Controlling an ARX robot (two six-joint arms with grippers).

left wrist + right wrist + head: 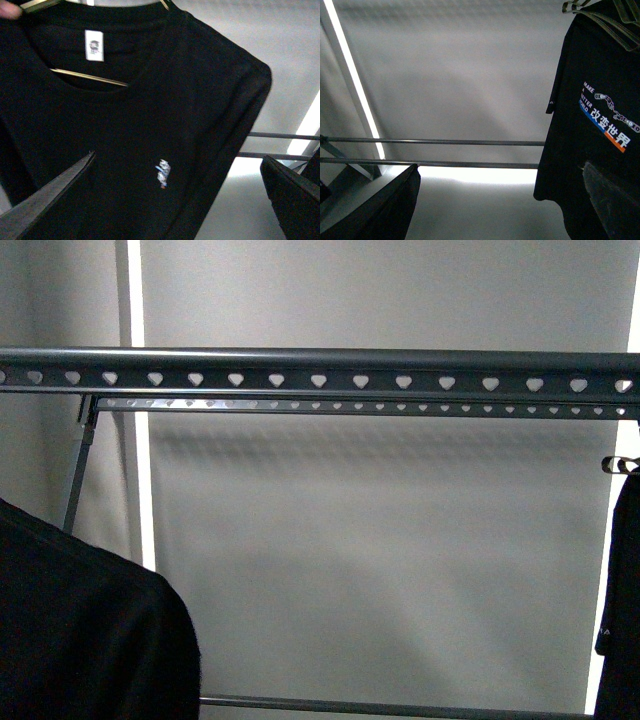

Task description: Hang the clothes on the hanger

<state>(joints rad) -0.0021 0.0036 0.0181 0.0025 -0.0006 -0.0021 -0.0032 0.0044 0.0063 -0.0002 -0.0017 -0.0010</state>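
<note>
The grey metal rack's rail [320,368] with heart-shaped holes runs across the front view. A black T-shirt with white "MAKE A" lettering [592,130] hangs on a coat hanger beside my open right gripper [500,167], its cloth behind one finger [612,200]. It also shows at the front view's right edge [622,590], below the rail. My open left gripper [177,157] faces another black T-shirt with a small chest logo [162,173] on a slim coat hanger [90,77]. This shirt fills the front view's lower left [80,630].
A grey wall [380,540] with bright vertical light strips [140,490] stands behind the rack. The rack's low horizontal bars [445,142] cross the right wrist view and show in the left wrist view [280,136]. A pinkish fingertip-like shape [9,9] sits at the slim hanger's end.
</note>
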